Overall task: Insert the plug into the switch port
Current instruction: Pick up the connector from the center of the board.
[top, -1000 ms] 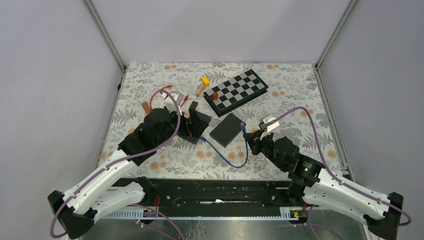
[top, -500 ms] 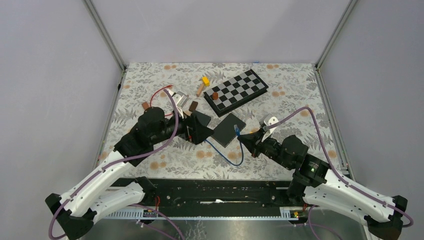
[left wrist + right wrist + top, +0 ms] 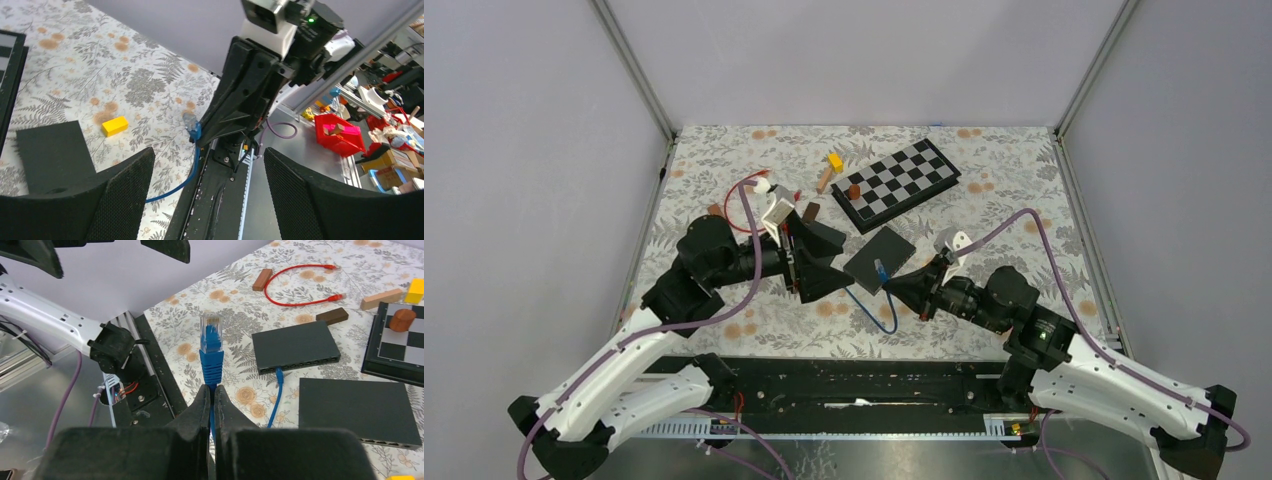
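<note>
The blue plug with its clear tip stands upright above my right gripper, which is shut on the boot just below it. In the top view the plug hangs over the table's middle, and its blue cable loops down. The black switch lies flat with its row of ports facing me, and the cable's other end is plugged into it. In the top view my raised left gripper mostly hides the switch. It is open and empty and faces the plug.
A second flat black box lies beside the switch. Behind are a chessboard with a brown piece, a red cable, wooden blocks and a yellow block. Another yellow block lies near the right arm.
My right gripper has carried the plug left and up over the second box. My left gripper has risen higher above the switch, swung to face the plug, and its jaws have narrowed a little.
</note>
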Controlling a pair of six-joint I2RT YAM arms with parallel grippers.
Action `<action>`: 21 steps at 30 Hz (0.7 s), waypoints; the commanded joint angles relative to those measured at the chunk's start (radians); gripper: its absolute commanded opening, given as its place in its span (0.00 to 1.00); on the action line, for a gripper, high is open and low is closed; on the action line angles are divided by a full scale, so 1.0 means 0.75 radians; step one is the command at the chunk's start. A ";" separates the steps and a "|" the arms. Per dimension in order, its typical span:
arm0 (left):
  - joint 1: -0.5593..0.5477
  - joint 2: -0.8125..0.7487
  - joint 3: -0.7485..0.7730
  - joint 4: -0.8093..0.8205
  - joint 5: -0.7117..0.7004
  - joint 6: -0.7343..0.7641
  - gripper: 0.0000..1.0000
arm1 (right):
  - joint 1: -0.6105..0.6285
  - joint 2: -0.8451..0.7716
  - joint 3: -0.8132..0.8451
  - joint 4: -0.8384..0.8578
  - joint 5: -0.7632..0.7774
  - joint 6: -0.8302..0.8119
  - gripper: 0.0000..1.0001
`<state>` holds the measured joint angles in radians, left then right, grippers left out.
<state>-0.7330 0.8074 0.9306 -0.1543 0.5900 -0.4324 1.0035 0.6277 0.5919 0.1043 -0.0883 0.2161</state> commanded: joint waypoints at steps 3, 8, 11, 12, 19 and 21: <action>0.004 -0.025 -0.006 0.124 0.148 0.037 0.79 | 0.010 0.024 0.084 0.120 -0.084 0.042 0.00; 0.003 0.052 -0.028 0.139 0.177 0.040 0.75 | 0.010 0.058 0.094 0.140 -0.122 0.049 0.00; 0.002 0.111 -0.036 0.199 0.242 0.031 0.73 | 0.008 0.084 0.108 0.152 -0.159 0.055 0.00; 0.003 0.127 -0.036 0.216 0.255 0.029 0.72 | 0.009 0.092 0.112 0.156 -0.170 0.057 0.00; 0.003 0.204 -0.043 0.295 0.304 0.025 0.69 | 0.010 0.101 0.115 0.175 -0.189 0.066 0.00; 0.002 0.216 -0.051 0.326 0.322 0.008 0.67 | 0.010 0.102 0.112 0.179 -0.191 0.067 0.00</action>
<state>-0.7330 0.9607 0.8997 -0.0257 0.7681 -0.4187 1.0035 0.7097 0.6285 0.1711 -0.2005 0.2474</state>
